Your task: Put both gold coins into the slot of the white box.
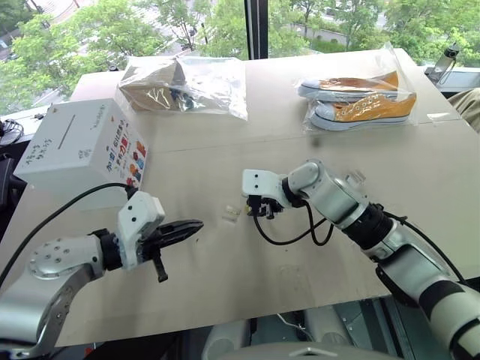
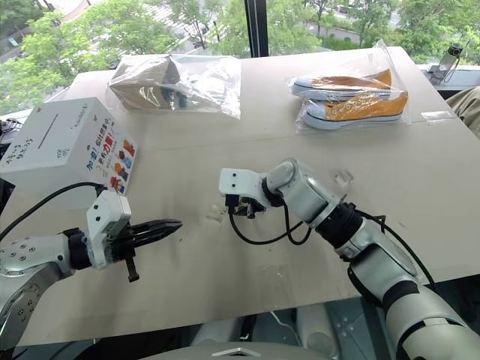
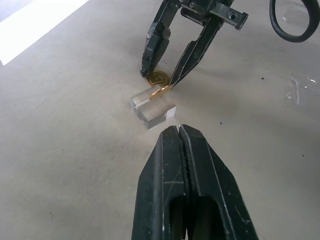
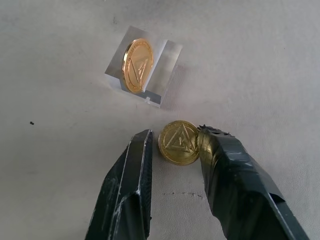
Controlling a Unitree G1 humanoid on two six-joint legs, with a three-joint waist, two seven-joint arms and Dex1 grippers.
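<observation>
Coins: neither is in the box yet. One coin [image 4: 178, 142] lies flat on the tabletop mid-way along its near half, between the parted fingers of the right end effector [image 4: 175, 150], one finger touching its rim, not yet gripped. The other coin [image 4: 137, 65] stands on edge in a small clear block [image 4: 157, 80] just beside. Left end effector [image 3: 181, 145] clenched, empty, near the block. White box [image 1: 82, 142] with slot [image 1: 66, 129] sits at the tabletop's left edge. Both insertions remain. Coins are shiny, embossed with a triangle; tabletop matt.
</observation>
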